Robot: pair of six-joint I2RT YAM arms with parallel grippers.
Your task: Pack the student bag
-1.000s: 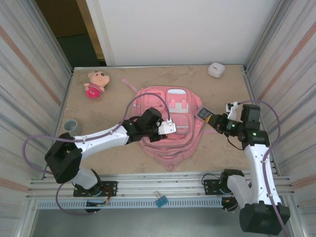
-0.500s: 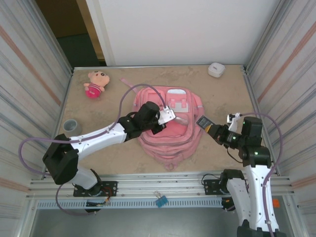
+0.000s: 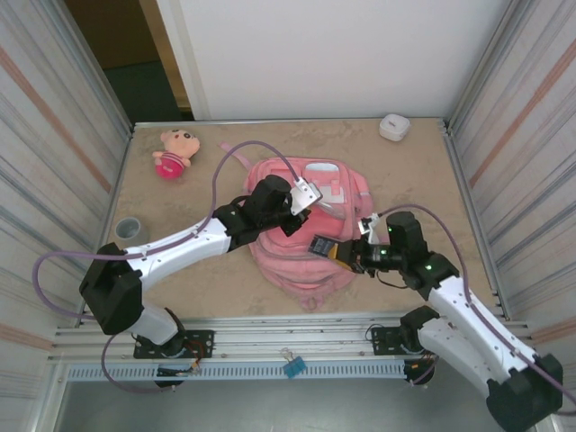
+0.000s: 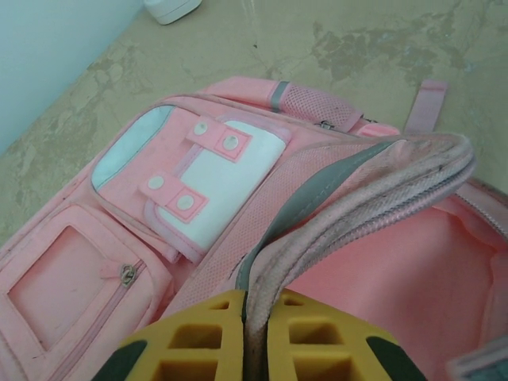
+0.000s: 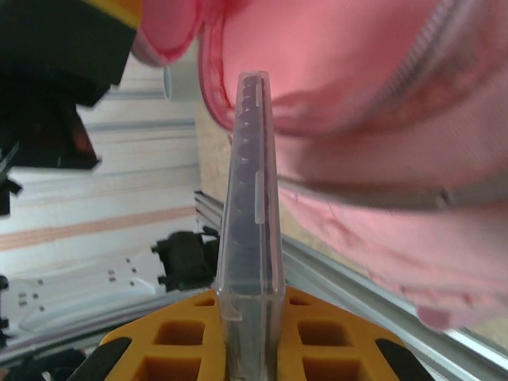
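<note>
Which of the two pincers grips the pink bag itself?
The left pincer: it is shut on the bag's open rim. The right pincer holds a thin clear case instead.

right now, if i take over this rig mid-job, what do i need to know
left gripper: shut on the rim of the large pink fabric backpack, holding its main compartment open.
right gripper: shut on a flat clear plastic case, held edge-on over the backpack beside the opening.
done: compartment open, case picked up.
left: slide the case in and release. The small pink plush doll, white box and grey cup lie on the tan table, apart from the backpack, and probably need packing too.
</note>
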